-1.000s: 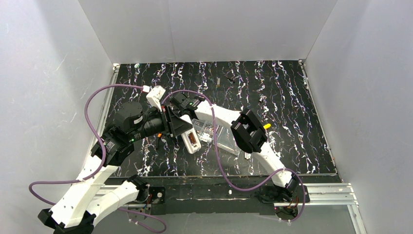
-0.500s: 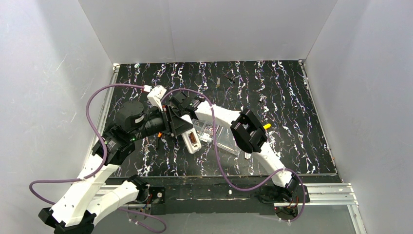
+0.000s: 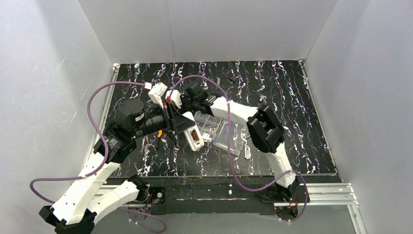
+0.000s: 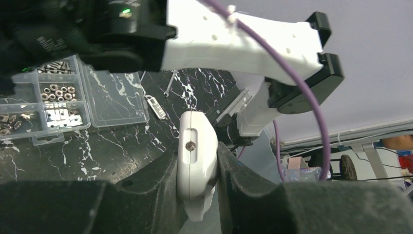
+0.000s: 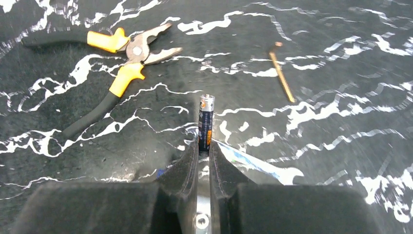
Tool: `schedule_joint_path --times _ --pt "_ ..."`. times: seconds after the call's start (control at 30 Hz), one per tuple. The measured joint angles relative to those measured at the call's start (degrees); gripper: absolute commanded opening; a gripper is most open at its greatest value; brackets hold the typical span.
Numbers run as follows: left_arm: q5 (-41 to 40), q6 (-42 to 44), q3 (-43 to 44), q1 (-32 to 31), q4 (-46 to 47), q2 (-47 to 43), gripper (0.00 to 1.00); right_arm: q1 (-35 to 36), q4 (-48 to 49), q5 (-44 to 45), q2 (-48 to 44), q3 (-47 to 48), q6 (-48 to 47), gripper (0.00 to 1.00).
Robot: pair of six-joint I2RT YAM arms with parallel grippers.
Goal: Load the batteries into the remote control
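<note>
Now the remote control point(image 4: 196, 156) is clamped between the fingers of the left gripper point(image 4: 197, 168), and a battery point(image 5: 205, 124) is pinched in the right gripper point(image 5: 203, 152).

The remote control is held above the black marbled table point(image 3: 282, 97), just left of the clear organiser box point(image 3: 217, 131); a dark recess is seen on its upper face. The battery is gripped by its lower end, its length projecting beyond the fingertips, with yellow-handled pliers point(image 5: 119, 73) lying on the table beyond.
</note>
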Motion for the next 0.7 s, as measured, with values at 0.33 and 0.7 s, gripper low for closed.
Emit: schedule_joint_path --times 0.33,0.7 --pt "0.09 0.66 0.0 0.0 0.83 0.39 0.01 -7.45 8.79 7.19 -28.09 -29.07 14.6 0.01" --pt "-0.2 -0.44 -4.28 0.0 5.25 6.1 0.0 -8.39 -4.79 28.0 -57.48 -62.25 57.18 0.01"
